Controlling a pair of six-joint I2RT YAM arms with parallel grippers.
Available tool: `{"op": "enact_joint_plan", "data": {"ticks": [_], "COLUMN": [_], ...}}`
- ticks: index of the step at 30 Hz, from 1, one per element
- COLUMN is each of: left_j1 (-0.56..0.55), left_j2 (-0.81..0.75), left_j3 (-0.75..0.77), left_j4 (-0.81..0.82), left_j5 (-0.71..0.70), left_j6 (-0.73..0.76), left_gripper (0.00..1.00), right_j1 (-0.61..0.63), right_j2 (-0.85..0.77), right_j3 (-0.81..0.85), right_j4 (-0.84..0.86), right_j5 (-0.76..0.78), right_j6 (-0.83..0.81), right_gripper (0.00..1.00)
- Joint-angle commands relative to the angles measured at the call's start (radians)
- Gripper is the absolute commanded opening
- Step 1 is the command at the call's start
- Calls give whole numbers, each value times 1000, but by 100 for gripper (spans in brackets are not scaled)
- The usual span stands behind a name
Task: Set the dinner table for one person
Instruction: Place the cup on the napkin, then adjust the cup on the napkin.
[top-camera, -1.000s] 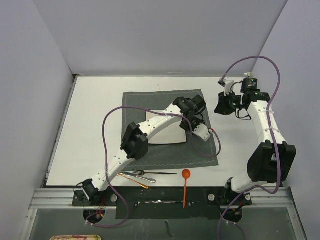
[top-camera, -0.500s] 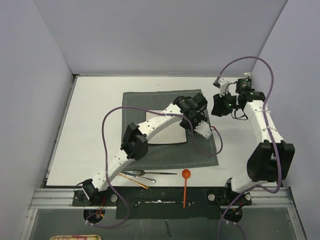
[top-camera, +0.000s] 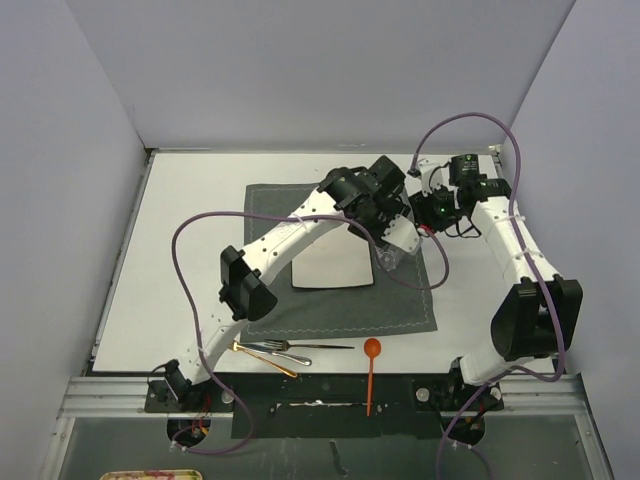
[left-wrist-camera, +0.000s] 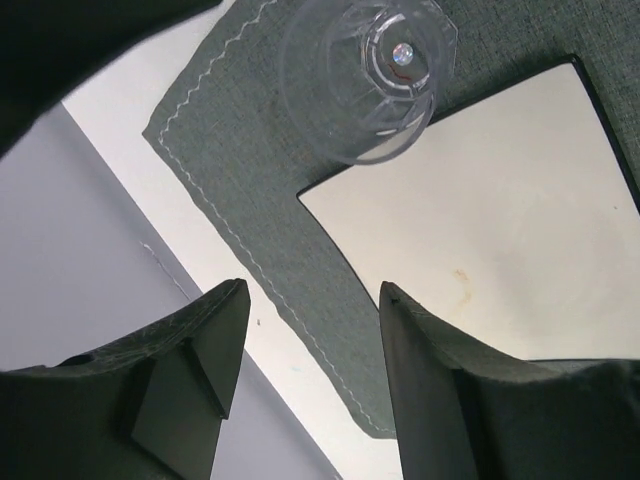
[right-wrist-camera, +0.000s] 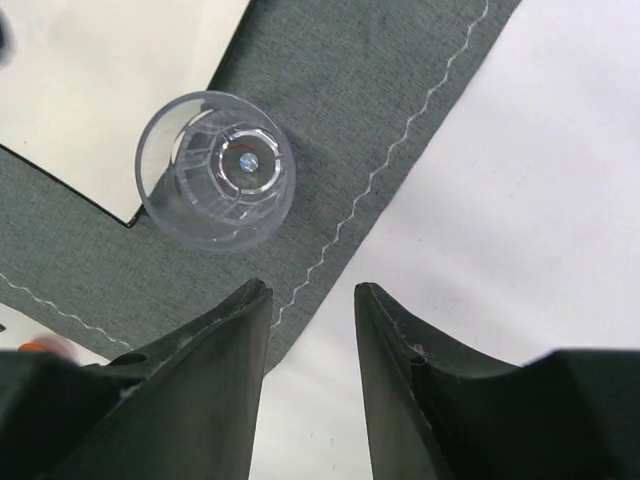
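**Glass placed, grippers above it.** The glass (right-wrist-camera: 215, 170) stands upright on the mat (right-wrist-camera: 380, 90), just off the middle of the plate's right side, in the strip between the plate's right edge and the mat's right edge. The worktop (top-camera: 190, 250), the table being set, lies beneath everything and carries the mat near its centre. Cutlery (top-camera: 288, 347) and a spoon (top-camera: 371, 350) lie at its near edge, off the mat. The left gripper (left-wrist-camera: 313, 300) and right gripper (right-wrist-camera: 311, 295) both hover over the glass with jaws parted and empty, neither touching it. The step in hand is judged to be clearing away from the glass. To do it well, each gripper should rise straight up until its fingers are above the rim before any sideways swing. The arms should move one at a time, since both crowd the same spot. The left arm (top-camera: 285, 240) reaches across the plate and should withdraw without sweeping low. A light glass probably tips if brushed. The near-edge pieces would come next.
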Motion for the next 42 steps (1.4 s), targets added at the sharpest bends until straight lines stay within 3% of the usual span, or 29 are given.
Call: {"op": "enact_joint_plan", "data": {"ticks": [1,6,10,14,17,21,28,35,42], "left_j1": [57,180,354,526,611,715,881,1021,1055], "left_j2": [-136,-237,-348,-533,-726,-859,-968,-971,-991], "left_j3": [-20,-55,-181,-449,-747,-981,-1212,-1323,-1430], "left_j4": [-28,-13,-13,125,315,453,619,710,793], "left_j5": [-4,17,159,288,259,205,161,226,213], "left_j6": [-66,-196,-379,-560,-635,-769,-999,-1079,-1117], "left_gripper": [53,54,54,54,56,57,57,57,56], "right_j1": [0,12,16,17,20,24,47,67,66], "right_j2": [24,54,68,85,100,122,155,175,182], "right_j3": [46,41,37,38,50,67,69,83,90], "right_j4": [-30,-35,-30,-22,-24,-25,-13,-19,-26], "right_j5": [55,12,3,-7,-7,-6,9,36,74], "right_j6": [19,26,26,27,25,36,51,56,48], "right_gripper": [41,40,39,38,39,39,39,38,38]}}
